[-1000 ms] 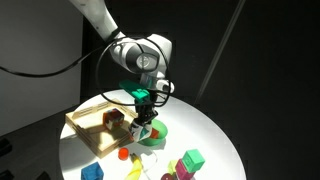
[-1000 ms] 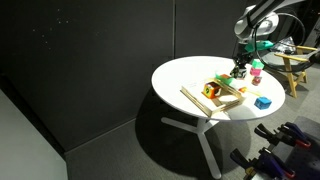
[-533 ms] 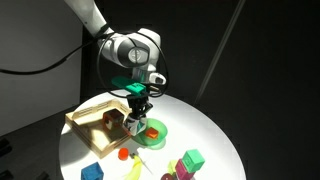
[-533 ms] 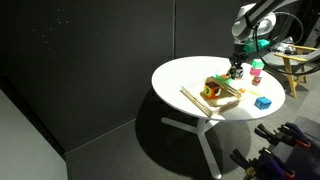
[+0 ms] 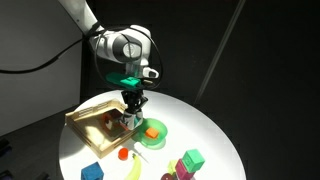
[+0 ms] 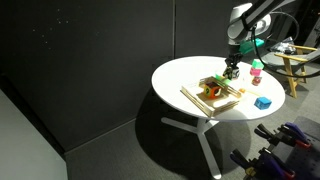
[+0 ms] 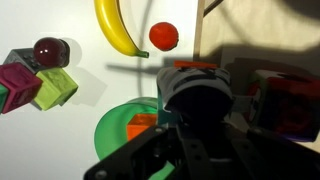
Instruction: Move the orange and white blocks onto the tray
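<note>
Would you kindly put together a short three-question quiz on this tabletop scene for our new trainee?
1. True or false: the banana lies inside the wooden tray.
2. The centre of the green dish is: A blue, B orange, C white.
3. In the wrist view, what small round thing lies beside the banana?
Key: 1 false; 2 B; 3 the orange ball.

Round white table [image 5: 215,130], wooden tray [image 5: 78,130], green dish [image 7: 112,128], banana [image 7: 115,30], orange ball [image 7: 164,36], coloured blocks [image 7: 58,90].
</note>
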Available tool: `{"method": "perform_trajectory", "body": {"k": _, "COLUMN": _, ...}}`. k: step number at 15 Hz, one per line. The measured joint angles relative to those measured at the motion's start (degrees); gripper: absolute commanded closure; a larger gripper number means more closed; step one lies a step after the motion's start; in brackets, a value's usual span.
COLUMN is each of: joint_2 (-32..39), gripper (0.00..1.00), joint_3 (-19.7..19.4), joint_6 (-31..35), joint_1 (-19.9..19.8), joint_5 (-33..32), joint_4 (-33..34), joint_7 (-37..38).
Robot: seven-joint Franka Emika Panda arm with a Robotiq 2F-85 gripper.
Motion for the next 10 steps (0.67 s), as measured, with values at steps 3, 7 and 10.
{"method": "perform_trajectory", "body": {"k": 3, "joint_2": -0.22, "gripper": 0.94, "joint_3": 0.01, "joint_6": 0.08, "joint_1": 1.64, "joint_5": -1.42, "joint_4": -0.38, "joint_7": 1.69}}
{"method": "perform_trajectory", "body": {"k": 7, "joint_2": -0.55, "gripper": 0.95, "joint_3": 0.07, "joint_6": 0.55, "joint_1": 3.94, "joint_5": -2.92, "joint_4": -1.60, "joint_7": 3.96}}
{"method": "perform_trajectory", "body": {"k": 10, "joint_2": -0.63, "gripper": 0.94, "joint_3": 0.23, "joint_6": 0.96, "joint_1": 5.36, "joint_5": -3.65, "joint_4": -2.54, "joint_7": 5.25}}
